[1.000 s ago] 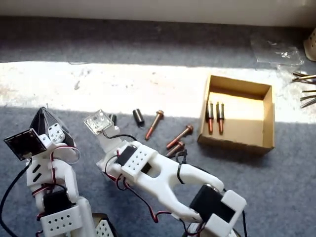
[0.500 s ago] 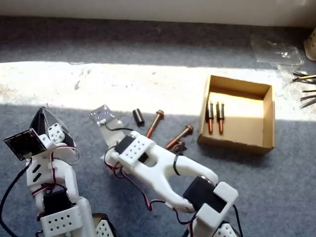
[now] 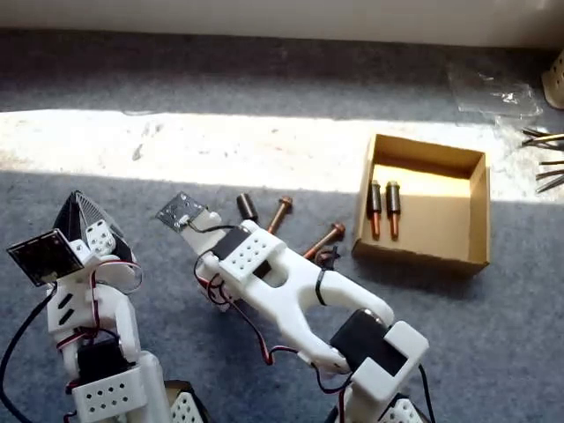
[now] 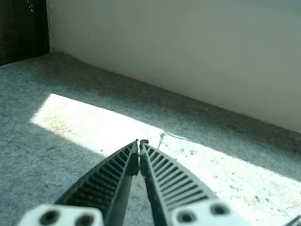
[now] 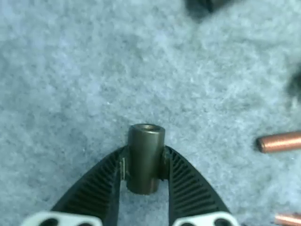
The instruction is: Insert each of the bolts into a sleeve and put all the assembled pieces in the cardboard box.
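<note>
A: Right gripper, jaws?
B: Narrow, clamped on a dark sleeve, one ribbed finger each side, round its lower half. The bore end sticks out past the tips, open, facing toward the wrist camera.
A: Off the carpet or resting on it?
B: Cannot tell from the wrist view. In the high view the arm's own body covers the grip.
A: Left gripper?
B: Jaws closed tip to tip with nothing in them, raised, pointing at the wall, well apart from the parts (parked, basically).
A: The rest?
B: High view: a loose sleeve just beside the right arm's wrist, one bolt next to it, a second bolt nearer the cardboard box. Two assembled pieces lie side by side in the box.
A: So the step in hand is mating this sleeve with a bolt. How to do it well?
B: My read: don't shift the grip, because the free bore is what counts and a squeeze higher up would block the mouth. Get bore and shank on one line before pushing, thread end first, slowly. The left arm probably has to open and take a bolt by its head end. Risk: the round sleeve twists between the fingers if pushed off-axis.
</note>
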`<move>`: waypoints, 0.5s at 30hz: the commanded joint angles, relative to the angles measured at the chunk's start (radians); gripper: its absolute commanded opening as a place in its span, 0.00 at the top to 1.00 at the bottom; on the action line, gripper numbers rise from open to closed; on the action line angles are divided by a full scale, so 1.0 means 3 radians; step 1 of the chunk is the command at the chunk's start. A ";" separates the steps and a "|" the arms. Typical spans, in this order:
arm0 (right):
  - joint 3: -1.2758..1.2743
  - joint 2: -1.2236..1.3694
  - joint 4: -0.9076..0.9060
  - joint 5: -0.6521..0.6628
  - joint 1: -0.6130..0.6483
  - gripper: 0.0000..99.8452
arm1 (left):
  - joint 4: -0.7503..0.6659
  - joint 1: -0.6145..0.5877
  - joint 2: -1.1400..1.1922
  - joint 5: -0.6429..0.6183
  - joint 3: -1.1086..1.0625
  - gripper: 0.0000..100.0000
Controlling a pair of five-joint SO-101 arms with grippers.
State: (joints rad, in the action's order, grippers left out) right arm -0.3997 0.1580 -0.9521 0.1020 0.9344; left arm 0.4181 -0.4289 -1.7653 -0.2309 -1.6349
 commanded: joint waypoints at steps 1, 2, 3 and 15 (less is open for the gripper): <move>0.0120 -0.0033 -0.0074 0.0245 -0.0043 0.99 | -0.0051 -0.0043 -0.0043 -0.0005 0.0192 0.97; 0.0110 -0.0033 -0.0074 0.0292 -0.0043 0.99 | -0.0051 -0.0043 -0.0043 -0.0005 0.0192 0.97; 0.0105 -0.0033 -0.0074 0.0338 -0.0043 0.99 | -0.0051 -0.0043 -0.0043 -0.0005 0.0192 0.97; 0.0565 -0.0478 -0.0616 0.0394 -0.0284 1.00 | -0.0051 -0.0043 -0.0043 -0.0005 0.0171 0.97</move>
State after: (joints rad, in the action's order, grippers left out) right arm -0.3230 0.1197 -1.0625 0.2140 0.8961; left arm 0.4181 -0.4289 -1.7653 -0.2309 -1.6349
